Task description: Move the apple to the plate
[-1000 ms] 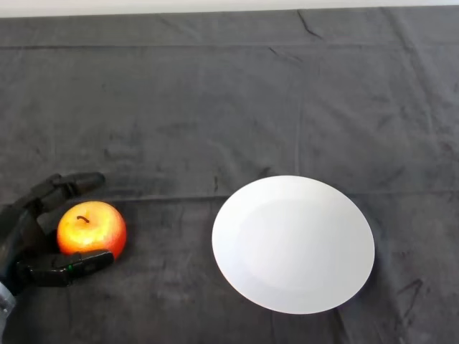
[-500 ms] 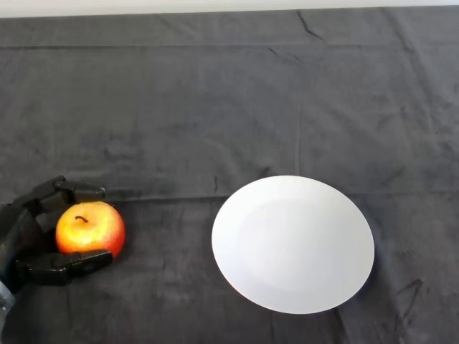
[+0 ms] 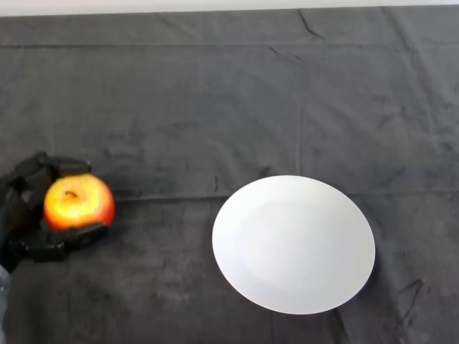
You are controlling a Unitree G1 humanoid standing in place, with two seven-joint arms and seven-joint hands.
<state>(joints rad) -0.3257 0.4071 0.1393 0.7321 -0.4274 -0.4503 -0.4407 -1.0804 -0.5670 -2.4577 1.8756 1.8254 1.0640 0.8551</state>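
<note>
At far left, hand (image 3: 21,215) fingers (image 3: 64,240) grip apple (image 3: 79,201); plate (image 3: 293,244) well apart.

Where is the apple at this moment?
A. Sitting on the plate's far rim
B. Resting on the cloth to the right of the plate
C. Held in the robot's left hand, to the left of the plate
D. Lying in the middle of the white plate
C: the apple sits between the curled fingers and thumb of the left hand, well apart from the white plate, which holds nothing.
</note>
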